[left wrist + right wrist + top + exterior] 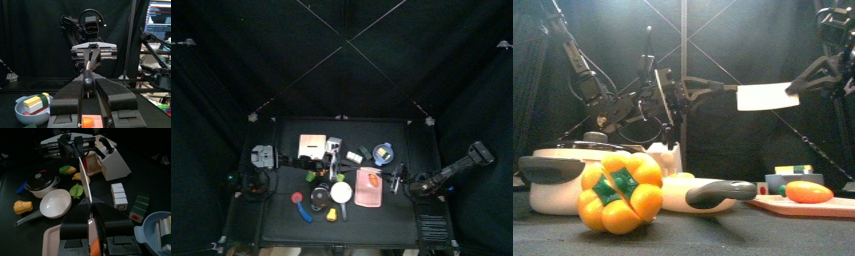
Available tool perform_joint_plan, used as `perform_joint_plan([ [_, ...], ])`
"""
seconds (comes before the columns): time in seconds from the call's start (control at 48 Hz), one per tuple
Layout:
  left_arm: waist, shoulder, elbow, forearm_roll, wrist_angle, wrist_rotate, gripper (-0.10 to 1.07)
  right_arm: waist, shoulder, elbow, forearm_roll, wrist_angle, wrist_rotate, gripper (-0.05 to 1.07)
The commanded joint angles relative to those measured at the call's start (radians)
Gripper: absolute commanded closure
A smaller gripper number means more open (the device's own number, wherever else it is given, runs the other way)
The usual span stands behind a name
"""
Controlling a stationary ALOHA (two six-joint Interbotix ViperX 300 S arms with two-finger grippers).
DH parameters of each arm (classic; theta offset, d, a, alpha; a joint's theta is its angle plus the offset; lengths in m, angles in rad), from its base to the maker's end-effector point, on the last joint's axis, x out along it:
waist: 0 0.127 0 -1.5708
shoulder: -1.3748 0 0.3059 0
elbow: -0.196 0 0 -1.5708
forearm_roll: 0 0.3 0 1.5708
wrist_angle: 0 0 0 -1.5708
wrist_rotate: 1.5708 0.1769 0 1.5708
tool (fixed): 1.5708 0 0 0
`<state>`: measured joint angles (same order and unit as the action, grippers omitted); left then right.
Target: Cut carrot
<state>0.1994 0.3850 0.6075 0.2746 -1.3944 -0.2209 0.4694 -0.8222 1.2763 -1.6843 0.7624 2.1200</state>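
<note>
The carrot (808, 192), a stubby orange piece, lies on the pale pink board (780, 209) at the table's front right. The board also shows in the top view (369, 192). My right gripper (798, 88) is shut on a knife's broad white blade (764, 97), which hangs level, high above the board. In the right wrist view the blade (81, 178) runs edge-on out from my right gripper (90, 223). My left gripper (90, 82) has its jaws part open with the knife's handle between them. The left arm (255, 182) reaches in from the table's left side.
A yellow pepper (620, 192) stands at the front. Behind it are a pot (560, 170) and a white bowl with a black handle (720, 192). A white knife block (110, 160), small blocks (120, 195) and a blue bowl (157, 233) stand further back.
</note>
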Motion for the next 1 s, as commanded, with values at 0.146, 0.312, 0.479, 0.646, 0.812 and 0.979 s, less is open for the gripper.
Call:
perform_joint_plan([
  [0.146,-0.005,0.000,-0.012,0.002,0.035,0.008,0.42,-0.002,0.014,0.002,0.072,-0.008,-0.005,0.65],
  [0.312,-0.015,0.014,-0.012,0.009,0.120,0.011,0.42,-0.006,0.040,0.015,0.146,-0.025,-0.044,0.66],
  [0.479,-0.025,0.029,-0.020,0.009,0.140,0.011,0.42,-0.018,0.064,0.008,0.272,-0.058,-0.170,0.66],
  [0.646,-0.029,0.049,-0.032,0.037,0.153,0.012,0.42,-0.037,0.064,0.005,0.339,-0.112,-0.273,0.66],
  [0.812,-0.026,0.071,-0.046,0.057,0.172,0.032,0.42,-0.089,0.064,0.023,0.344,-0.141,-0.318,0.66],
  [0.979,-0.020,0.075,-0.064,0.064,0.218,0.121,0.42,-0.153,0.067,0.034,0.333,-0.213,-0.360,0.66],
])
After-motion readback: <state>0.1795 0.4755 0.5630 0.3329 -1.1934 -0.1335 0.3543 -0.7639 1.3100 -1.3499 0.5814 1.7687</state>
